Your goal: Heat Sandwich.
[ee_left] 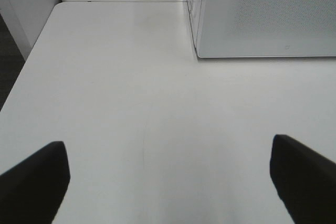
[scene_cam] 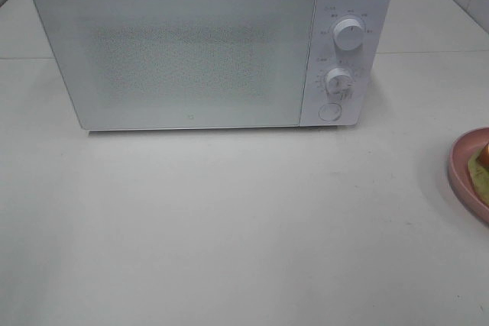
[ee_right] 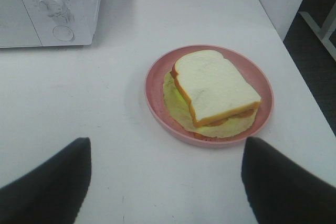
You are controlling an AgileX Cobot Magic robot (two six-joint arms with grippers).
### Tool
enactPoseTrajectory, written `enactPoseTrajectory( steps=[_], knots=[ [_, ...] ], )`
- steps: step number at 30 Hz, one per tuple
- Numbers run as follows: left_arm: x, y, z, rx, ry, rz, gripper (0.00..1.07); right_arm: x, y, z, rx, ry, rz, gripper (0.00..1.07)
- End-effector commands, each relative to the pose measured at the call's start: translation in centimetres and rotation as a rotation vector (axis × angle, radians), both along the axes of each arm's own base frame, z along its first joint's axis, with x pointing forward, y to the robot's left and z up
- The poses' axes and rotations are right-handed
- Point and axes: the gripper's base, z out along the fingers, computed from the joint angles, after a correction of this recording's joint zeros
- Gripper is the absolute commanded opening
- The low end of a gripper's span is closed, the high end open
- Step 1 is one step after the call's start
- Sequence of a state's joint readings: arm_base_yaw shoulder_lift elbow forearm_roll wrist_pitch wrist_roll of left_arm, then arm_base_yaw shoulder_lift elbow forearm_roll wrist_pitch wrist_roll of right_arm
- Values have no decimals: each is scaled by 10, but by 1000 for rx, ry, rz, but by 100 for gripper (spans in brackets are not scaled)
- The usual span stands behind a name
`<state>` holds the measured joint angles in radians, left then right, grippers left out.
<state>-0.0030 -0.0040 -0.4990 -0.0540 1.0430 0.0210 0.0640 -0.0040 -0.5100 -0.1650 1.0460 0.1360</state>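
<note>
- Bare white desk (scene_cam: pixel 229 227) fills the near part of the high view; its surface is smooth, matte and flat, and neither arm is seen there.
- Set at the far side of the desk is a white box-shaped microwave (scene_cam: pixel 206 47), its door (scene_cam: pixel 172 51) shut, a speckled window in the door, and two round knobs (scene_cam: pixel 349 36) above a round button (scene_cam: pixel 329 111) on the right-hand panel.
- At the right edge of the desk, well apart from the microwave, a round pink plate (ee_right: pixel 157 72) with a shallow rim is seen; in the high view it is cut off by the frame.
- On that plate lies the sandwich (ee_right: pixel 215 88): square, soft-looking white bread with a tan crust, and pale green-yellow filling spread out past the bread on the near and left sides.
- The right gripper (ee_right: pixel 165 182) is spread apart and empty; the sandwich lies just ahead of it, slightly to one side, with no marked long axis. This arm is judged much the nearer one.
- The left gripper (ee_left: pixel 168 179) is also released, its dark fingers (ee_left: pixel 37 179) wide over bare desk, with the microwave's near left corner ahead.
</note>
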Motion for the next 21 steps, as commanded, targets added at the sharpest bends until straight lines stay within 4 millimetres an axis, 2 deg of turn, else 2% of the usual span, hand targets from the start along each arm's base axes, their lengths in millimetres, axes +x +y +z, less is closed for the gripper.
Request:
enactPoseTrajectory(
  steps=[1,21],
  knots=[
    [-4,0,0,-3,-33,2,98,-3,-1,-1,-5,-25,-7,76],
    [-4,0,0,-3,-32,2,98,-3,-1,-1,-5,-25,-7,76]
  ],
)
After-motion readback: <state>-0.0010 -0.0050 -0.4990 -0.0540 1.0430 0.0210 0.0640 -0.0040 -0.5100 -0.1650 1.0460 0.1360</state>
